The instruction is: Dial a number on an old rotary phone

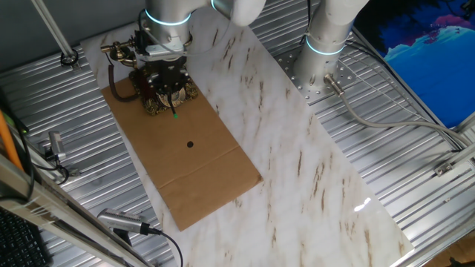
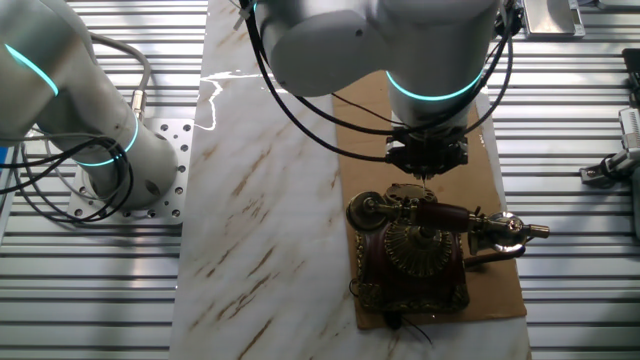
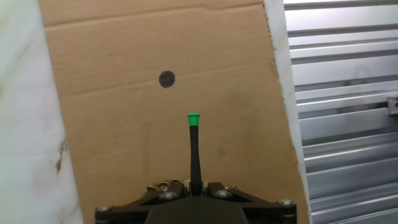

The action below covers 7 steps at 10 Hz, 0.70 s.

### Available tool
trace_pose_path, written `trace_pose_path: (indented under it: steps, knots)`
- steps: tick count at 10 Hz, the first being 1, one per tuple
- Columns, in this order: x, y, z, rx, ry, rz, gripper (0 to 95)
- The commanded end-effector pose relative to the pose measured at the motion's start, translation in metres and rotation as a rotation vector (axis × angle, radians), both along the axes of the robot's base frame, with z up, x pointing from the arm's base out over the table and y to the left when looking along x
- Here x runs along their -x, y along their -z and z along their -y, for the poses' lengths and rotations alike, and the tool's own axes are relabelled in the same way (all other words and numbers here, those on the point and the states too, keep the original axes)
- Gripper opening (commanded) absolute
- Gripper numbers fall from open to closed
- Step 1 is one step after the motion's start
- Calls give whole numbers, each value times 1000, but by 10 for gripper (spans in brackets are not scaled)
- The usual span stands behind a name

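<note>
Stick (image 3: 194, 152): thin and black with a green tip, it rises toward 12 o'clock from the bottom centre of the hand view; its base sits between the two fingers.
Gripper (image 3: 194, 186): its fingers are pressed together on the base of the stick, pinching it. In one fixed view the gripper (image 1: 169, 80) hangs just above the phone, and the green tip shows at its 6 o'clock.
Cardboard sheet (image 3: 124, 137): brown and flat, it fills the middle of the hand view behind the stick, with a fold line near its far edge.
Dark round spot (image 3: 166, 79): on the cardboard at about 11 o'clock from the green tip, apart from it.
Old rotary phone (image 2: 415, 255): dark red-brown with gold trim, it stands on the end of the cardboard. In the other fixed view it lies at 6 o'clock from the gripper (image 2: 427, 165), very near it; whether the stick touches the phone cannot be told. Its brass-ended handset (image 2: 445, 215) lies across the cradle, and the round dial (image 2: 420, 247) faces upward.
Marble table top (image 1: 297, 163): white with brown veins, it lies under the cardboard.
Metal base (image 1: 386, 148): ribbed, it surrounds the marble.
</note>
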State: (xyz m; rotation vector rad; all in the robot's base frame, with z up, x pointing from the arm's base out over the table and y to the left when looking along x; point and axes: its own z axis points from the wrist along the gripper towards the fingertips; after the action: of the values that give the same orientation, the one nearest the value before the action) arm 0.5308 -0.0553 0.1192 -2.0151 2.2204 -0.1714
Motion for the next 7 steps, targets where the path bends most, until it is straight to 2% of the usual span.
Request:
trace_pose_path:
  steps: [1,7]
  knots:
    - [1,-1,0,-2,0,2,0]
    - [6,3,1,-5,5,15,0]
